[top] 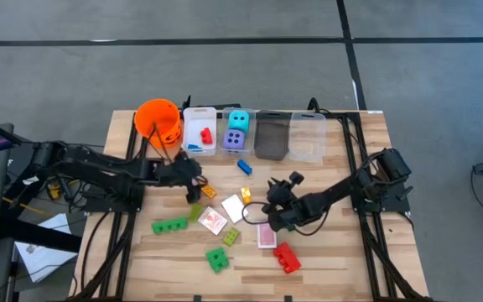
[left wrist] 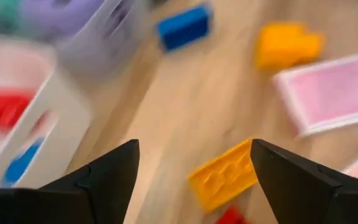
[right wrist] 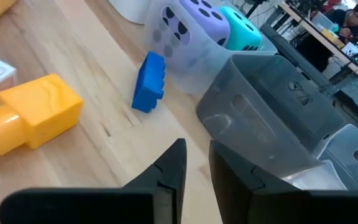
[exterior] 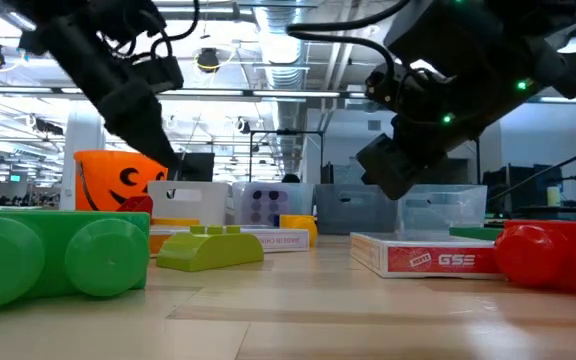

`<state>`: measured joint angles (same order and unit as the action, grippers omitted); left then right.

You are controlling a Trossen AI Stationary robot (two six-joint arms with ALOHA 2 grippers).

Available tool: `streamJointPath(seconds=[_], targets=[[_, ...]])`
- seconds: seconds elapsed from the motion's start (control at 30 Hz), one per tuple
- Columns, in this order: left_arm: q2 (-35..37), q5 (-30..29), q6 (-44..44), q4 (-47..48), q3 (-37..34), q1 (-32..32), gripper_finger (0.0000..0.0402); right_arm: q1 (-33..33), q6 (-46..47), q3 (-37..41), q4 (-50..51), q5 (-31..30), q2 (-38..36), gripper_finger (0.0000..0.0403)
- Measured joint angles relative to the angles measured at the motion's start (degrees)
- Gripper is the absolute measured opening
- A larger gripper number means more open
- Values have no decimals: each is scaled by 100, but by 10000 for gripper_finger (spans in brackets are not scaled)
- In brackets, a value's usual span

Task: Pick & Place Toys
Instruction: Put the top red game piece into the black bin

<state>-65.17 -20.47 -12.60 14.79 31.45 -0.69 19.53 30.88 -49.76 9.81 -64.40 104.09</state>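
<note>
Table: wooden top [top: 342,252], toys scattered at its middle.
Orange brick [left wrist: 224,175]: on the wood between the left gripper [left wrist: 194,177] fingers, spread wide, untouched.
Right gripper [right wrist: 197,163]: narrow gap, empty, near blue brick [right wrist: 148,81].

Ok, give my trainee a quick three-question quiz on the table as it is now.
1. True or false: the cyan die and the purple die sit in one clear bin.
2. The loose brick nearest that bin is: A red, B blue, C green?
3. Fill in: the left hand, over the yellow brick, is ___ (open/shut).
Key: 1 true; 2 B; 3 open.
</note>
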Motion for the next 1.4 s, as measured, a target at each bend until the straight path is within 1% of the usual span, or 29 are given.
streamJointPath(seconds=[0.07,0.2,0.27,0.37,0.5,0.6,0.73,0.93,1.07,1.13,1.23,1.4], targets=[[0,-19,-409,696,393,0,307,-35,-1,0,-1,0,0,66],[2,-14,-1527,1956,1049,-2,318,-96,11,0,-1,3,0,66],[2,23,-2017,2272,1189,-6,323,-96,107,0,1,24,0,66],[-3,195,-2632,2493,1186,-13,331,-96,256,0,1,28,0,66],[-124,432,-3221,2577,1186,-13,339,-94,282,0,0,168,0,66],[-295,564,-3450,2553,1186,-13,343,-94,423,0,48,315,0,66],[-669,814,-3500,2536,1186,-13,345,-94,515,0,93,460,2,66],[-1348,1267,-3503,2398,1186,-13,345,-92,515,0,112,459,2,66],[-1681,1436,-3605,2343,1186,-13,345,-92,523,4,132,459,2,66],[-1777,1487,-3630,2292,1186,-13,343,-92,570,15,132,461,2,66],[-1869,1493,-3887,2252,1184,-13,337,-92,666,65,136,460,2,66],[-1983,1506,-3940,1976,1186,-13,314,-92,669,118,133,459,4,66]])
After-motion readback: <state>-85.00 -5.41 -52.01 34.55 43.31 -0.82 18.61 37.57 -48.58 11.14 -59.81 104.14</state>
